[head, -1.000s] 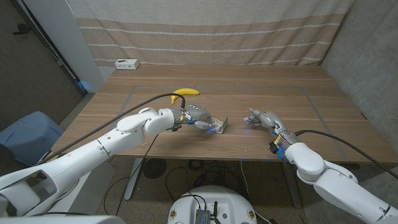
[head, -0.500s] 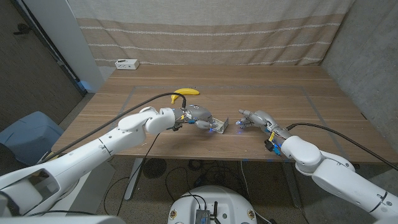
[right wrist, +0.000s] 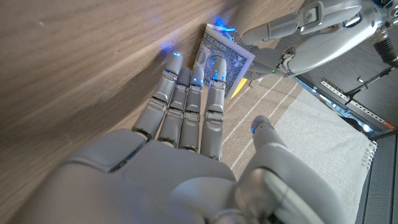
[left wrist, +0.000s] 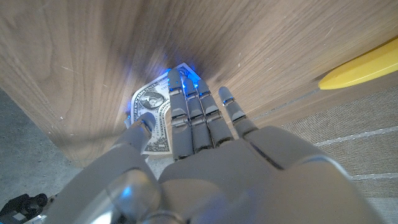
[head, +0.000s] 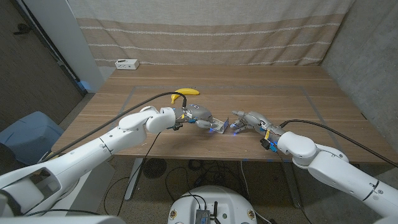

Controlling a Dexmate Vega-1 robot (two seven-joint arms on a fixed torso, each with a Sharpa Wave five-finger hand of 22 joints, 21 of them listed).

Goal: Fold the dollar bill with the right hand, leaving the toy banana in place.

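The dollar bill point(head: 218, 126) sits near the table's front edge with its right end tilted up off the wood. My left hand point(head: 199, 116) pinches its left end between thumb and fingers point(left wrist: 186, 106); the portrait side of the bill point(left wrist: 151, 114) faces that wrist camera. My right hand point(head: 250, 120) reaches in from the right, fingers straight and spread, holding nothing. Its fingertips point(right wrist: 214, 79) are just short of the near edge of the bill point(right wrist: 221, 55), and the left hand point(right wrist: 292, 43) is beyond it. The yellow toy banana point(head: 185, 92) lies behind the left hand, apart from both; it is the banana point(left wrist: 365, 61) in the left wrist view too.
A white box point(head: 126, 63) stands at the table's back left corner by the striped curtain. The table's front edge point(head: 211, 155) runs just below both hands. A blue chair point(head: 25, 134) stands off the left side.
My right hand has moved left above the table until its fingertips are close to the bill. The left hand, the bill and the banana have stayed put.
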